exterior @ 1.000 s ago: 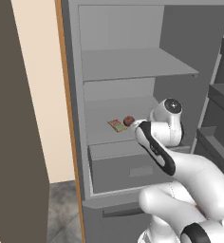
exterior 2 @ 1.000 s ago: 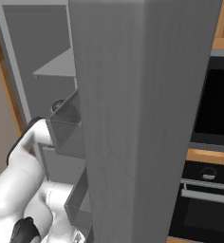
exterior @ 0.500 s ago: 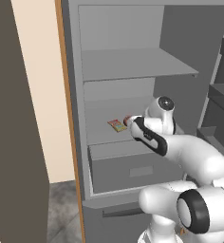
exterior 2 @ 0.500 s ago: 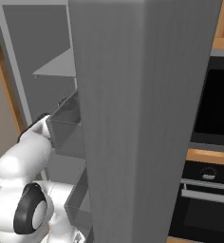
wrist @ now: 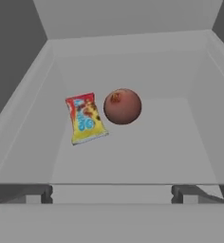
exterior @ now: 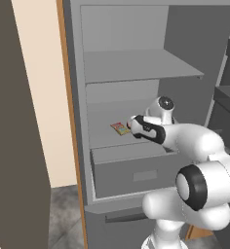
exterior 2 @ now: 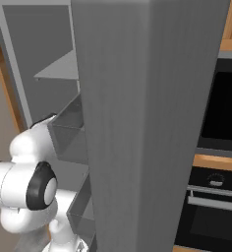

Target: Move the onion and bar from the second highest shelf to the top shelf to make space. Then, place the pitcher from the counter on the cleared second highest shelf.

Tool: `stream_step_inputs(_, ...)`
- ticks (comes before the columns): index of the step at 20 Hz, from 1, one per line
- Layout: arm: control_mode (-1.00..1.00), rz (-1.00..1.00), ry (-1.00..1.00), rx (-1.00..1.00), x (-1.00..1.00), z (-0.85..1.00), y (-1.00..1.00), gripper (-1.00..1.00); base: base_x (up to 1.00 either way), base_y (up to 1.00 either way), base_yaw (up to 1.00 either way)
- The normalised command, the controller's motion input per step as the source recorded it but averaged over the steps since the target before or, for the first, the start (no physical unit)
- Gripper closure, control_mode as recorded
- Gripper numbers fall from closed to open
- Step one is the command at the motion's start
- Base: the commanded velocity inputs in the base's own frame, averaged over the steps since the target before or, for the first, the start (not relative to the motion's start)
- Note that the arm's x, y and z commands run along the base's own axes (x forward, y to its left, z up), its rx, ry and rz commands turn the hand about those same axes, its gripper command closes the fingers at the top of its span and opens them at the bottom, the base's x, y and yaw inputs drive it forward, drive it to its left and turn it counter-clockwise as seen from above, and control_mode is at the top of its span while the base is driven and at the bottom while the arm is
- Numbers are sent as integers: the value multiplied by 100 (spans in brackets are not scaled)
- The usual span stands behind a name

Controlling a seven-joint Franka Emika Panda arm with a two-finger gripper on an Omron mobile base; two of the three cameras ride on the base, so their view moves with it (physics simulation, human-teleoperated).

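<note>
The reddish-brown onion (wrist: 122, 106) and the yellow-red bar (wrist: 85, 118) lie side by side on the pale-grey second highest shelf (wrist: 152, 147), the bar to the left. Both sit apart from my gripper (wrist: 111, 192), which is open at the shelf's front edge; its dark fingertips (wrist: 28, 193) stand wide apart with nothing between them. From the left base view, the bar (exterior: 120, 128) shows just left of my gripper (exterior: 135, 126), and my hand hides the onion. The top shelf (exterior: 141, 65) above is bare. The pitcher and counter are out of view.
A grey drawer box (exterior: 131, 168) juts out just under the second highest shelf. The open fridge door (exterior 2: 142, 123) with its bins (exterior 2: 69, 133) stands close on the right. A wall oven (exterior 2: 221, 147) lies beyond it.
My hand has eased slightly left and further in towards the bar and onion, and the arm's elbow has swung round. The onion and bar have not moved.
</note>
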Motion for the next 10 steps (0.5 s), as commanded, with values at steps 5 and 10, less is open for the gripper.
stream_step_inputs(5, -100, 0, 0, 1, 35, -23, -1, -100, 0, 0, 0)
stream_step_inputs(10, -100, 0, 0, 0, 33, -27, -1, -100, 0, 0, 0)
